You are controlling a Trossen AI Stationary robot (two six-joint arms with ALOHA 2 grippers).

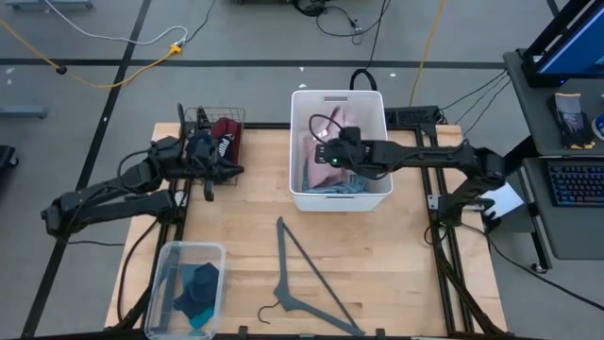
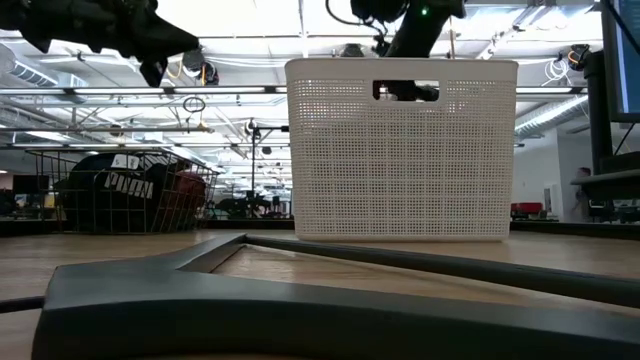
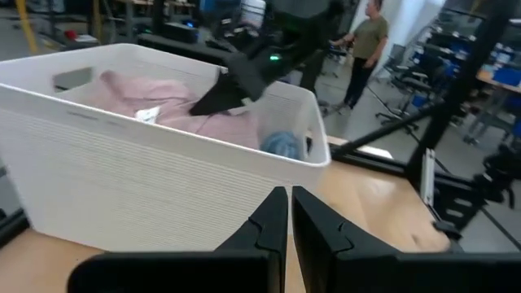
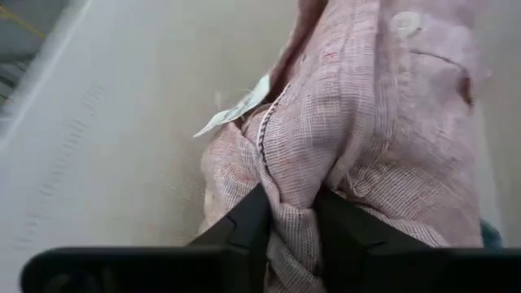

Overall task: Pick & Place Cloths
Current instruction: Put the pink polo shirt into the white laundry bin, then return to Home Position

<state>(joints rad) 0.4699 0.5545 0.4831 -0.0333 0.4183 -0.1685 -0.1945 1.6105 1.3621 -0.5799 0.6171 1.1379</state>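
A pink cloth (image 4: 358, 106) with a white tag (image 4: 236, 110) lies in the white basket (image 1: 370, 195) at the table's far middle, beside a light-blue cloth (image 3: 281, 145). My right gripper (image 1: 324, 155) reaches down into the basket and is shut on the pink cloth. My left gripper (image 3: 289, 213) is shut and empty, above the table between the wire basket (image 1: 236, 142) and the white basket. Navy and maroon cloths (image 1: 223, 130) lie in the wire basket. Teal and blue cloths (image 1: 198, 288) lie in a clear bin (image 1: 168, 255). My right gripper pinches a raised fold of the pink cloth (image 4: 293, 191) between its two fingers, close to the white tag. The fingers come from above, slanting down into the basket. The rest of the cloth lies slack in the basket against its wall.
A grey plastic hanger (image 1: 307, 283) lies on the table's near middle. The clear bin stands at the near left corner. The white basket's walls (image 2: 400, 150) stand high around my right gripper. A person (image 3: 362, 49) stands in the room beyond the table.
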